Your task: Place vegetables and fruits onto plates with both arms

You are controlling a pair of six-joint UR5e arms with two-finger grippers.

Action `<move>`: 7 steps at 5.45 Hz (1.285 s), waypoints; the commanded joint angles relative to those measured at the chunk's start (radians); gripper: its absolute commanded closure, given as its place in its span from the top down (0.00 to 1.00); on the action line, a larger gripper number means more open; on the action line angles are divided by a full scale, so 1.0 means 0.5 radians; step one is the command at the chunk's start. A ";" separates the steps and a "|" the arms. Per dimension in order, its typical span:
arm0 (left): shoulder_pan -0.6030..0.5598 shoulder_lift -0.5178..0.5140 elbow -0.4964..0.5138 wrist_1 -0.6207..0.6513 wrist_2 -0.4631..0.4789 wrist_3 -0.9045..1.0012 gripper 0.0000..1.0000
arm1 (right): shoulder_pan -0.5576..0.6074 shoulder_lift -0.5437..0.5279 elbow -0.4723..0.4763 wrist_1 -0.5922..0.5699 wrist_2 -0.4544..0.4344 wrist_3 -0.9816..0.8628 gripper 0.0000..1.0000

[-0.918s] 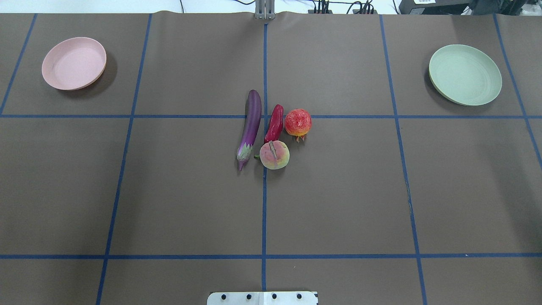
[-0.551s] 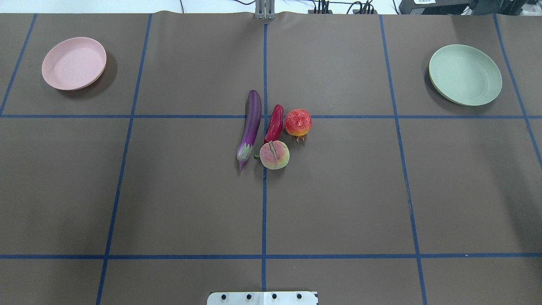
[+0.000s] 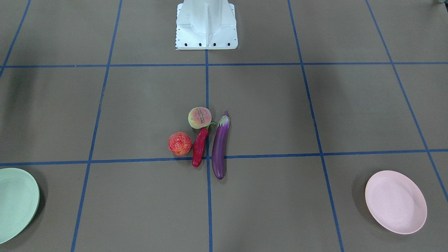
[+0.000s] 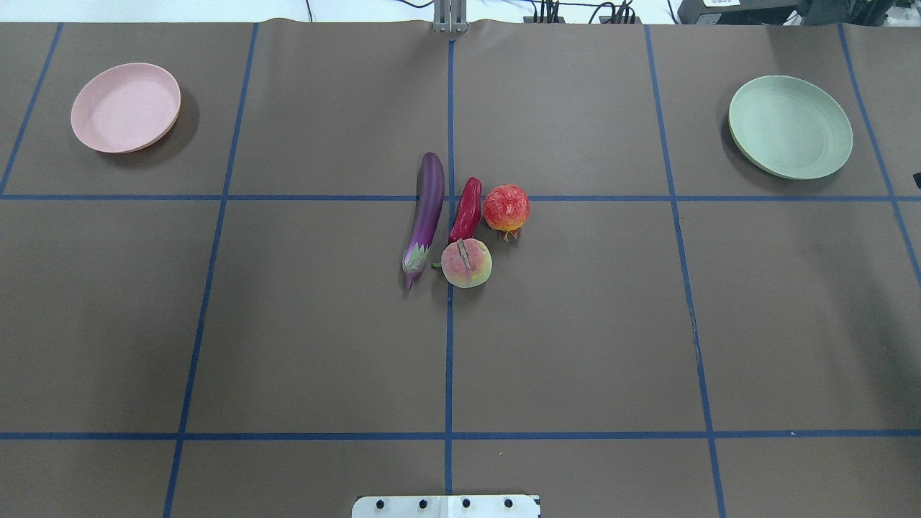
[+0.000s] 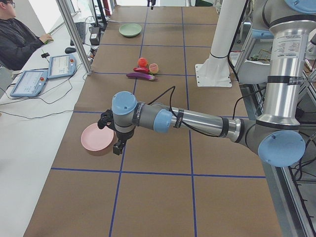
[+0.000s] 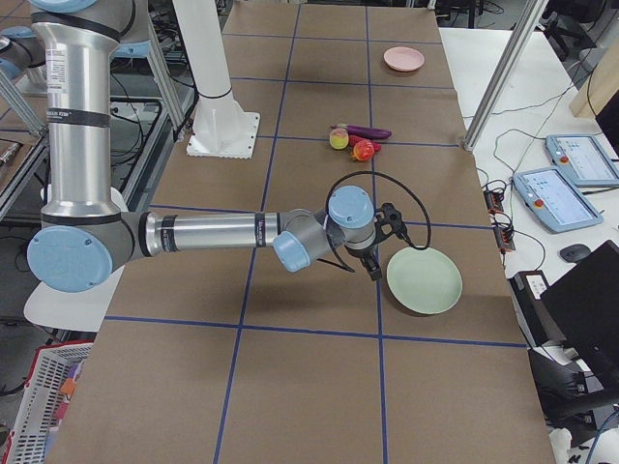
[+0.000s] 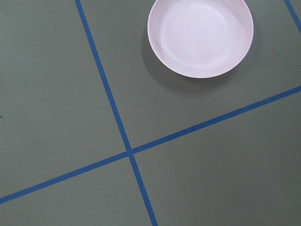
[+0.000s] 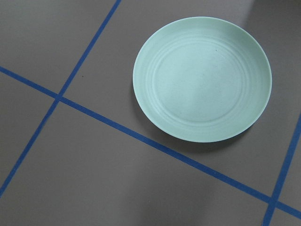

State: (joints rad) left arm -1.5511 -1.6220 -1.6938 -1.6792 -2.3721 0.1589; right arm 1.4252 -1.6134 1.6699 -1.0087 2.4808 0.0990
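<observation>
Nothing on the bench has shifted. Only a dark sliver has edged into the overhead view's right border, near the mint green plate. The eggplant, red chili pepper, mottled red-orange ball and peach lie clustered at mid-bench, well apart from both plates. The chili lies between eggplant and ball, with the peach at its stem end. The pink plate sits at the far left. The left arm hangs its jaws just beside the pink plate, and the right arm hangs its own beside the green one. Both pairs are spread wide open.
</observation>
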 commanded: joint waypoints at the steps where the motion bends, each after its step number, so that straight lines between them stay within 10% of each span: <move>1: 0.007 -0.002 0.062 -0.190 0.004 -0.002 1.00 | -0.198 0.230 0.007 0.152 0.018 0.354 1.00; 3: 0.028 -0.011 0.086 -0.207 0.010 0.001 1.00 | -0.676 0.581 0.029 0.118 -0.302 1.155 0.99; 5: 0.034 -0.014 0.083 -0.207 0.013 0.001 1.00 | -1.051 0.942 0.166 -0.671 -0.820 1.262 0.99; 7: 0.043 -0.014 0.083 -0.201 0.016 0.004 1.00 | -1.373 1.338 0.012 -0.937 -1.135 1.563 0.99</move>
State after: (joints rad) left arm -1.5322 -1.6291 -1.6521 -1.7807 -2.3649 0.1600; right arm 0.8054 -1.0328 1.7169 -1.4384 1.9793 0.7845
